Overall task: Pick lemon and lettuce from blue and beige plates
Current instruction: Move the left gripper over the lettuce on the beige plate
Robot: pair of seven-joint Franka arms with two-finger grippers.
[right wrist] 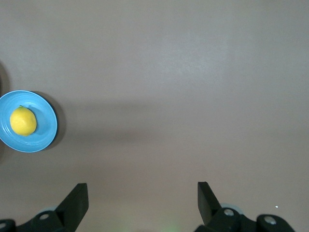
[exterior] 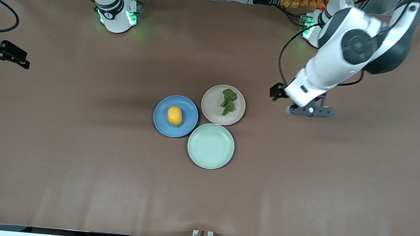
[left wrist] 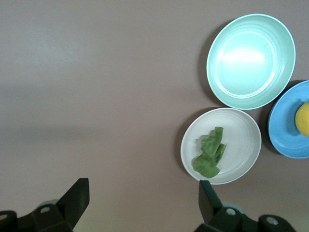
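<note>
A yellow lemon (exterior: 174, 116) lies on the blue plate (exterior: 189, 110) mid-table. A green lettuce leaf (exterior: 229, 101) lies on the beige plate (exterior: 213, 104) beside it, toward the left arm's end. My left gripper (exterior: 309, 110) is open and empty over bare table, apart from the beige plate, toward the left arm's end. In the left wrist view (left wrist: 144, 186) the lettuce (left wrist: 210, 153) and beige plate (left wrist: 241, 140) show near one finger. My right gripper (exterior: 8, 54) is open and empty, high over the right arm's end of the table. In the right wrist view (right wrist: 142, 189) the lemon (right wrist: 23, 121) shows far off.
An empty pale green plate (exterior: 211, 146) touches both other plates and lies nearer to the front camera. It also shows in the left wrist view (left wrist: 250, 60). The brown table surface spreads wide around the three plates.
</note>
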